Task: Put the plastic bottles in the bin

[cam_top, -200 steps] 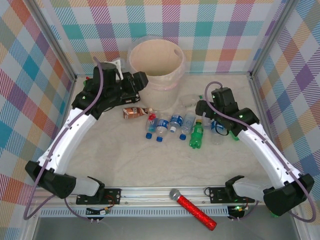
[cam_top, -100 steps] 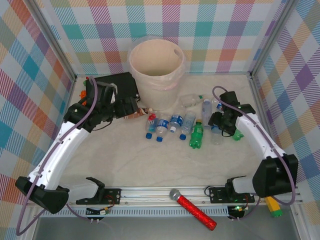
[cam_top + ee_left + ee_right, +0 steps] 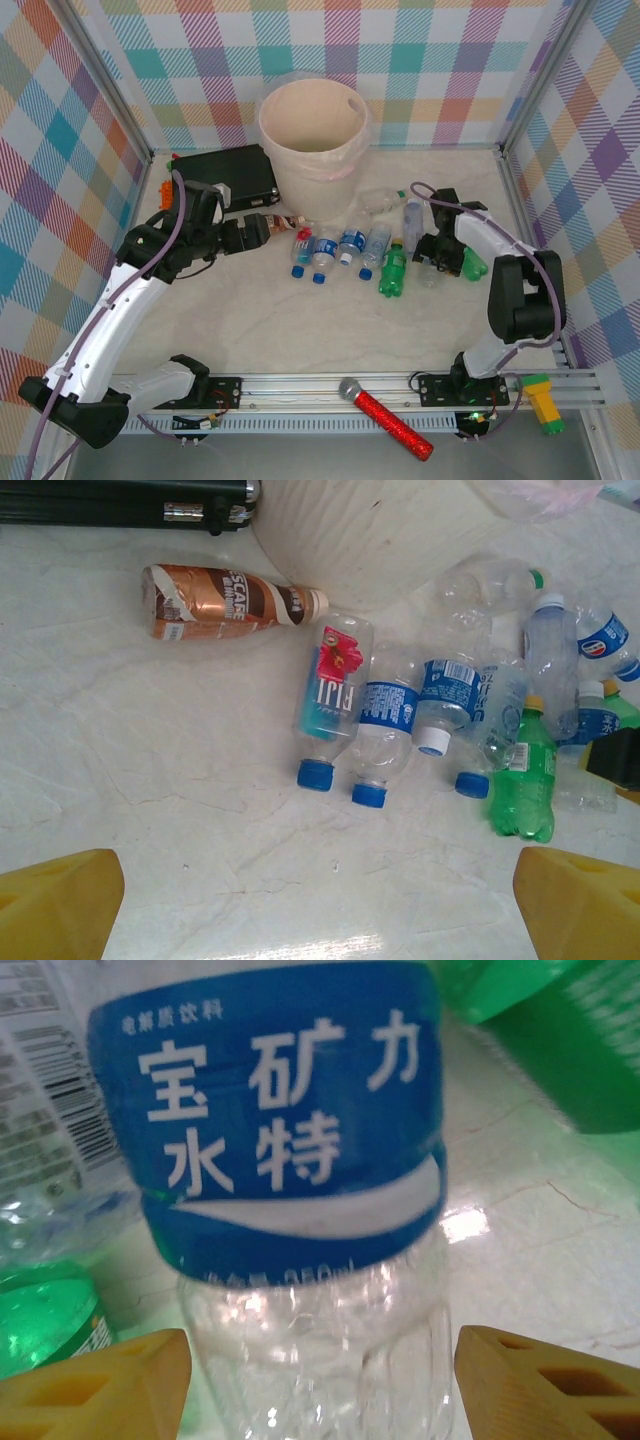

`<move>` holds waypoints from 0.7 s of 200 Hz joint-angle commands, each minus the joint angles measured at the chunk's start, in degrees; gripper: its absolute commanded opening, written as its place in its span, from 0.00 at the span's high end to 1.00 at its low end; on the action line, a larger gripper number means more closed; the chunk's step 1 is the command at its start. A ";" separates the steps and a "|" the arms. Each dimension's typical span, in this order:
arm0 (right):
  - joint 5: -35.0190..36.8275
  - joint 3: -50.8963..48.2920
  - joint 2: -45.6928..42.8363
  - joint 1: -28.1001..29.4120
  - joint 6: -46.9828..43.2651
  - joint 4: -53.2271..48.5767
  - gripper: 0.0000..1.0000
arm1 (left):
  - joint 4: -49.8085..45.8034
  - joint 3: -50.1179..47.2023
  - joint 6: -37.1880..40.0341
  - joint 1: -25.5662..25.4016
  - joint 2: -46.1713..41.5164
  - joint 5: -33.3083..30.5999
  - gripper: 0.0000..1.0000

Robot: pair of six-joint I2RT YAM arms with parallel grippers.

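Left of the bin and nearer the arm bases, the left gripper is hovering well above the tabletop with its fingers spread to their widest and holding nothing. That spread is judged to be in readiness to straddle a bottle lying on its side. A black case is lying flat just left of the bin and is no part of the task. At the bin's left front, the brown-labelled bottle is lying on its side with its cap end just beside the bin's foot, making it the nearest candidate for that gripper. The bin itself is standing upright at the rear, mouth open, with a clear liner draped over its rim. What can be seen of its interior is showing bare beige wall and no bottle, so the task is judged barely begun. Directly in front of the bin, the clear blue-capped bottles are lying side by side, caps mostly pointing away from it, with a green bottle at the row's right end. To the bin's right front, the right gripper is sitting down among further bottles. Its fingers are bracketing the blue-labelled clear bottle below its label and are still closing, not yet pressing both sides. The grip is being taken across the body, presumably for a secure lift.
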 commanded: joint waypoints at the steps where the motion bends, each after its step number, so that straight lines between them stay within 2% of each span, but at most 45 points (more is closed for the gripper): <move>1: -0.55 1.60 2.20 -0.61 -2.52 0.71 0.30 | -0.83 0.05 1.30 0.19 -0.76 0.61 0.01; 87: -2.80 2.74 2.84 -0.65 -5.55 1.13 0.39 | -0.59 0.40 1.43 0.16 -0.85 0.38 0.00; 140: -2.29 3.37 -5.22 0.45 -5.24 -1.84 0.40 | 0.02 0.19 1.41 0.14 -0.57 0.48 0.00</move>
